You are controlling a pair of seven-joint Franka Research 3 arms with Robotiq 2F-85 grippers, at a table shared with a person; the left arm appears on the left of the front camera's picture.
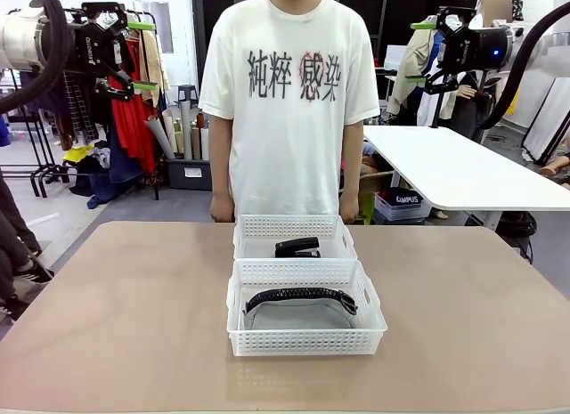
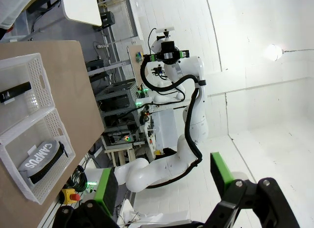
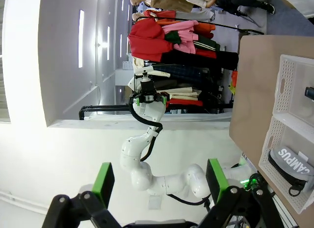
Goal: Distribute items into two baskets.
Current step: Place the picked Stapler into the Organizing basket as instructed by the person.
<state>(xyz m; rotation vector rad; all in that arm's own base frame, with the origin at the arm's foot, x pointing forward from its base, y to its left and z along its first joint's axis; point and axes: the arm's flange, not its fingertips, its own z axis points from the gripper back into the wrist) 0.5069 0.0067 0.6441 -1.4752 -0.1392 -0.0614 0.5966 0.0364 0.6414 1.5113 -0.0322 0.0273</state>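
Grey zippered pouch [image 1: 298, 309] fills near basket [image 1: 305, 341]; black stapler [image 1: 297, 247] behind.

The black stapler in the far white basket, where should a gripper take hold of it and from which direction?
Grip the black desk stapler across its narrow body near the middle, coming straight down from above. It lies flat and lengthwise across the far white lattice basket, whose walls block a sideways approach.

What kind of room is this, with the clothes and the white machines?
Probably a robot test lab in a workshop-like room. Two white arms, each pincer open, hang above a brown table with two baskets; a clothes rack and white worktable stand behind.
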